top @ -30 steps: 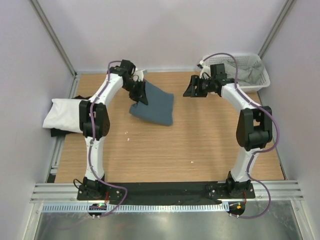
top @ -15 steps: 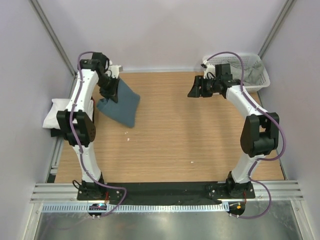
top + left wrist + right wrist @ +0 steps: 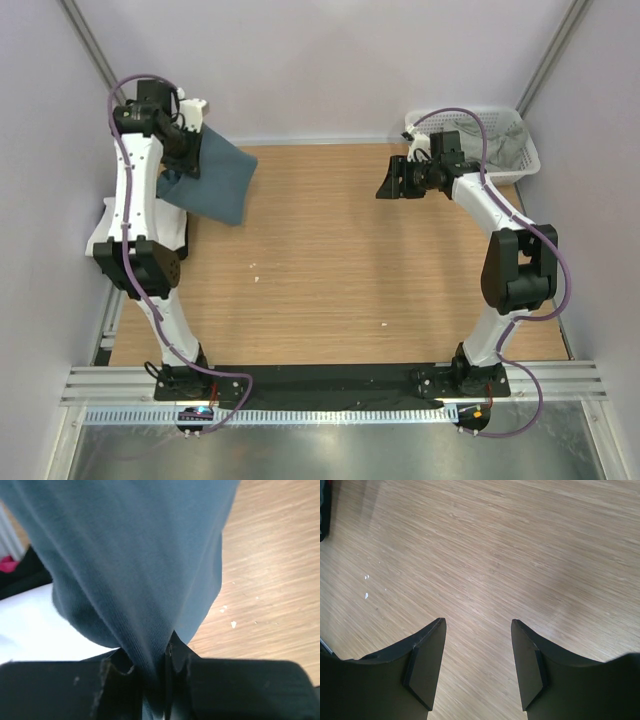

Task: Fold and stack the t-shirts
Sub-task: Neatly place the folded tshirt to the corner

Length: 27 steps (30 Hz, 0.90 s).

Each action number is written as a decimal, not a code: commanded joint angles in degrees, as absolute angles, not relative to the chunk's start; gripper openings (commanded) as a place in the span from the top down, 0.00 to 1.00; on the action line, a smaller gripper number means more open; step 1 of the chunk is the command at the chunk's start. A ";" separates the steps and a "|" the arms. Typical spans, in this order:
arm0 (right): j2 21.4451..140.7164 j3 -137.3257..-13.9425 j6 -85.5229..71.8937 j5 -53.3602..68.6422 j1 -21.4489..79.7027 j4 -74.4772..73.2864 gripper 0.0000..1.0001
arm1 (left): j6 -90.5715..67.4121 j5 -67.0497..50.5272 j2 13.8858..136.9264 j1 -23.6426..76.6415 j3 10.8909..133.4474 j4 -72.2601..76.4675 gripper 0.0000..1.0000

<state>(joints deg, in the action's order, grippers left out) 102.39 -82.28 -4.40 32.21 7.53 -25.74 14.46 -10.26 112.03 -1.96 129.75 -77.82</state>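
slate-blue t-shirt point(image 3: 215, 180) pinched in left gripper point(image 3: 152, 667)

No legible text, label, brand, number or sign in any of the three views. The slate-blue cloth t-shirt point(image 3: 140, 555), seen close in the left wrist view, shows plain knit only, with no print or tag to read. Small fittings by the black base mount of the left arm point(image 3: 180, 380) in the top view are too small to read.
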 commanded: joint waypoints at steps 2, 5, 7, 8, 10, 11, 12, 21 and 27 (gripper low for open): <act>101.51 -82.97 -3.87 32.52 7.12 -23.82 0.39 | 17.93 -8.18 106.44 -3.60 133.07 -95.01 1.00; 102.39 -83.93 -4.31 32.96 6.94 -23.99 0.39 | 19.42 -6.33 103.45 -4.22 130.18 -95.19 1.00; 102.83 -84.37 -4.66 32.96 6.94 -23.91 0.39 | 20.56 -5.10 101.61 -5.18 128.68 -95.10 1.00; 103.18 -84.81 -4.75 33.13 6.94 -23.73 0.39 | 20.91 -4.92 100.99 -5.71 127.37 -95.18 1.00; 103.53 -85.16 -5.01 33.31 6.94 -23.82 0.39 | 21.53 -4.57 99.41 -7.73 126.13 -95.19 1.00; 103.71 -85.25 -5.01 33.31 6.94 -23.82 0.39 | 22.49 -4.31 98.88 -8.52 124.82 -95.19 1.00; 103.71 -85.25 -5.01 33.31 6.94 -23.82 0.39 | 23.11 -4.05 98.35 -9.66 124.20 -95.10 1.00; 103.71 -84.64 -5.10 33.31 6.94 -23.47 0.39 | 27.33 -4.13 96.85 -16.69 119.01 -95.01 1.00; 103.36 -84.55 -4.75 33.05 6.94 -23.55 0.39 | 26.81 -5.80 99.93 -21.35 117.86 -92.55 1.00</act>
